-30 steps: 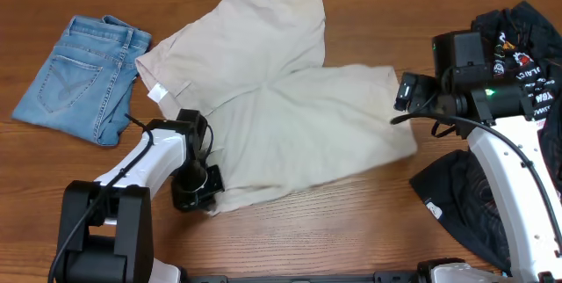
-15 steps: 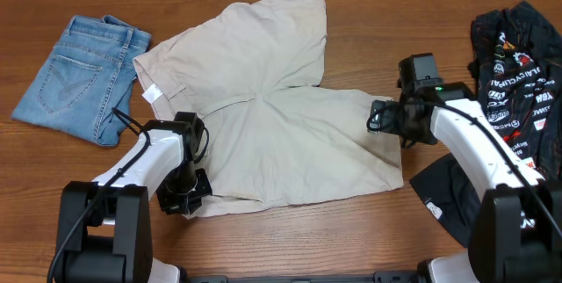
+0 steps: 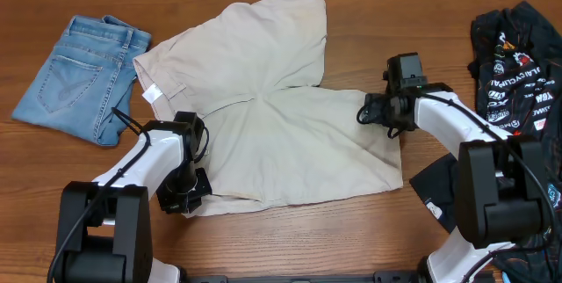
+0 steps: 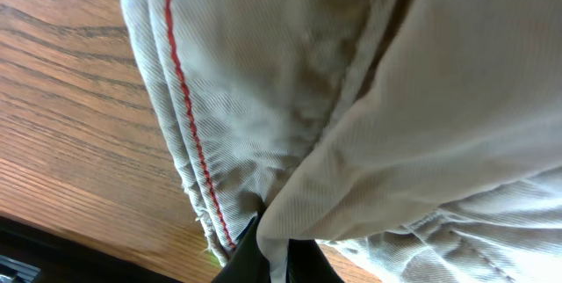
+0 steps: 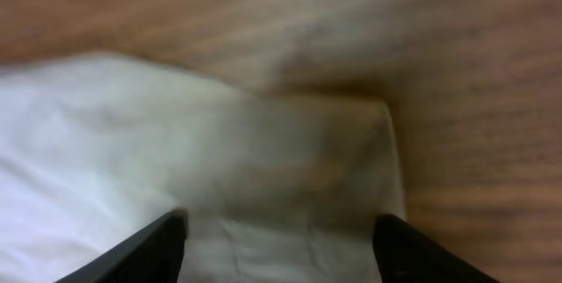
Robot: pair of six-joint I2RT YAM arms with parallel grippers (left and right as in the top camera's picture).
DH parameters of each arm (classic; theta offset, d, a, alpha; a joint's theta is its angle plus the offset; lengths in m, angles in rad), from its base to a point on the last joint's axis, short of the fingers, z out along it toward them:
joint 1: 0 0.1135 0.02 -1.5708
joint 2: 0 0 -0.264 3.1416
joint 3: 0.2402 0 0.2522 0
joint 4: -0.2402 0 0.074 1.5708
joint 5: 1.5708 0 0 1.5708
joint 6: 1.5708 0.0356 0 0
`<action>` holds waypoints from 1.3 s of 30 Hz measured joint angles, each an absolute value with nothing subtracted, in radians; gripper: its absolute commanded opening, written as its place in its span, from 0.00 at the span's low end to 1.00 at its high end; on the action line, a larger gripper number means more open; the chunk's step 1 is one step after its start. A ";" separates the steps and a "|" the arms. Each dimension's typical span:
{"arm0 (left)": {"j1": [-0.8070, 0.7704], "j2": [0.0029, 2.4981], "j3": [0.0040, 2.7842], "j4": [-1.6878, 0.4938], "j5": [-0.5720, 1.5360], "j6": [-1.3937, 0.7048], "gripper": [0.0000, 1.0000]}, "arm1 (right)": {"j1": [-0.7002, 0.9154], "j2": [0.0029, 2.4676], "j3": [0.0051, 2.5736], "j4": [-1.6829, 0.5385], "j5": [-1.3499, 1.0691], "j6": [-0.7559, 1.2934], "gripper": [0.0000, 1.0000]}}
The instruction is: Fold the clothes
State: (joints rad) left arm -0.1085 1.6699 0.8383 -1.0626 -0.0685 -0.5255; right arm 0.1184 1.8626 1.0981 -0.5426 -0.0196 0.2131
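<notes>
While left pincer (image 4: 268, 248) clamps the beige shorts (image 3: 263, 125), right pincer (image 5: 279, 230) straddles their corner, open.

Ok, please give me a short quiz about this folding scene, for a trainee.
1. True or false: the light-blue denim shorts lie on the right arm's side of the table.
2. What does the left gripper pinch? A. the plain beige cotton shorts B. the denim shorts C. nothing
3. Fill in: the right gripper hangs over a beige corner with its jaws ____.
Key: 1 false; 2 A; 3 open.
</notes>
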 measured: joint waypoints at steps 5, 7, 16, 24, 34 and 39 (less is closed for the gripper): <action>-0.109 1.670 0.838 -1.061 -0.069 -0.525 0.08 | 0.118 1.863 1.098 -0.475 -0.038 0.210 0.52; -0.109 1.670 0.838 -1.061 -0.069 -0.525 0.08 | 0.118 1.863 1.098 -0.466 -0.042 0.210 0.34; -0.109 1.669 0.838 -1.060 -0.075 -0.528 0.04 | 0.118 1.863 1.097 -0.465 -0.028 0.209 0.04; -0.109 1.668 0.838 -1.046 -0.221 -0.640 0.04 | 0.034 1.863 1.110 -0.476 0.017 0.228 0.04; -0.109 1.668 0.838 -1.015 -0.311 -0.672 0.04 | -0.056 1.863 1.117 -0.516 0.004 0.232 0.53; -0.096 1.668 0.838 -1.011 -0.380 -0.682 0.04 | -0.054 1.855 1.118 -0.551 -0.034 0.234 0.54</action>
State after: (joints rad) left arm -0.0959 1.6680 0.8383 -1.0107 -0.3801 -0.6819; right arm -0.0544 1.8549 1.1183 -0.5514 -0.0338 0.2344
